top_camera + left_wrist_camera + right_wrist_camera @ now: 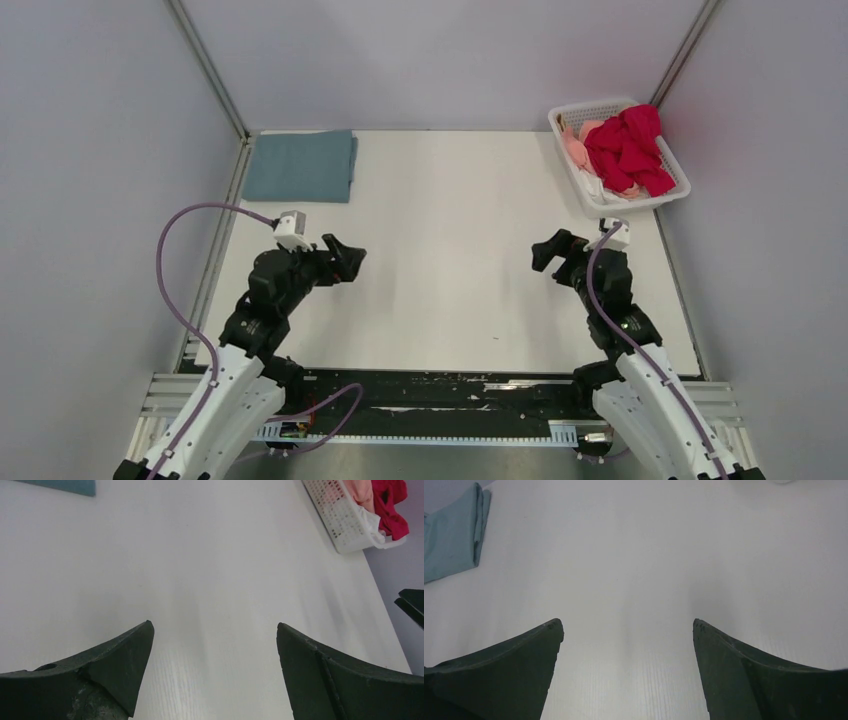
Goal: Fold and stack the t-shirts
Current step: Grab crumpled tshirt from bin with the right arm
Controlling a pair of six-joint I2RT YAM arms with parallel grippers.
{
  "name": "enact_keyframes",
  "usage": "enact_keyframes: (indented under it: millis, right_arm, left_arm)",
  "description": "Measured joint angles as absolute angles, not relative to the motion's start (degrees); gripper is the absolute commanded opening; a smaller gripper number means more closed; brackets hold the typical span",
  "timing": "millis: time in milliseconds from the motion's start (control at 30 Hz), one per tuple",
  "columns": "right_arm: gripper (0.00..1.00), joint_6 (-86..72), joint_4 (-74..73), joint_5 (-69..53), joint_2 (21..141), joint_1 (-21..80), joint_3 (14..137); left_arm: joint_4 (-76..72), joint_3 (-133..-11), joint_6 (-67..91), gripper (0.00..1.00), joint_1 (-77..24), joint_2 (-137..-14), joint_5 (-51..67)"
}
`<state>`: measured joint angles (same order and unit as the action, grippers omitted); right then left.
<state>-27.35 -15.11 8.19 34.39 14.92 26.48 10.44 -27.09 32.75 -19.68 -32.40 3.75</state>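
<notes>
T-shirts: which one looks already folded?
The grey-blue t-shirt, lying flat and folded at the far left corner of the table. The red t-shirt and salmon-pink t-shirt lie crumpled in the basket.

Table (450,250) smooth, matt white w/ faint ribbed grain. Basket (592,106) white plastic lattice. Soft matt cloth: red shirt (630,150) & grey-blue shirt (300,166); left fingers (115,665) matt black.

The top camera looks steeply down from above; both wrist cameras skim low across the flat white table (450,250), sharing the folded grey-blue cloth t-shirt (451,535).
</notes>
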Motion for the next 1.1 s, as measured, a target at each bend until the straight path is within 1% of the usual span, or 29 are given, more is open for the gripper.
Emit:
enact_keyframes:
  millis: [167, 267, 333, 433, 467, 600, 700, 833, 1000, 1100]
  right_arm:
    - [1.00, -27.4, -15.1, 8.6, 36.4, 14.9, 26.9]
    - [1.00, -26.8, -15.3, 11.1, 40.6, 14.9, 30.0]
    - [1.00, -25.1, -16.3, 14.0, 46.2, 14.7, 36.2]
    - [1.00, -22.6, -18.9, 18.4, 58.8, 12.2, 53.2]
    - [1.00, -21.9, -18.5, 19.0, 62.8, 10.3, 58.9]
    - [1.00, -20.1, -17.8, 16.2, 74.5, 0.3, 73.9]
    - [1.00, -17.8, -18.2, 14.3, 84.0, -5.7, 81.7]
    - [1.00, -15.9, -19.8, 11.5, 97.5, -10.2, 90.9]
    - [1.00, -14.2, -22.4, 8.4, 111.2, -12.7, 101.1]
    - [0.97, -13.4, -23.2, 8.3, 118.5, -13.3, 107.9]
  left_arm:
    - [10.0, -27.8, 32.7, 1.00, -19.7, -32.2, 2.9]
    - [9.1, -27.8, 32.7, 1.00, -19.7, -33.6, 2.6]
    - [8.4, -27.9, 32.7, 1.00, -19.7, -34.7, 2.5]
    - [7.5, -27.9, 32.8, 1.00, -19.7, -36.4, 2.1]
    - [7.3, -27.9, 32.8, 1.00, -19.7, -36.8, 1.8]
    - [6.3, -27.9, 32.7, 1.00, -19.7, -38.2, -0.6]
    - [6.0, -27.9, 32.7, 1.00, -19.7, -39.7, -2.3]
    - [5.2, -27.9, 32.4, 1.00, -19.7, -41.7, -3.4]
    - [4.6, -27.9, 32.1, 1.00, -19.7, -44.5, -4.1]
    - [4.3, -27.9, 31.9, 1.00, -19.7, -46.5, -4.4]
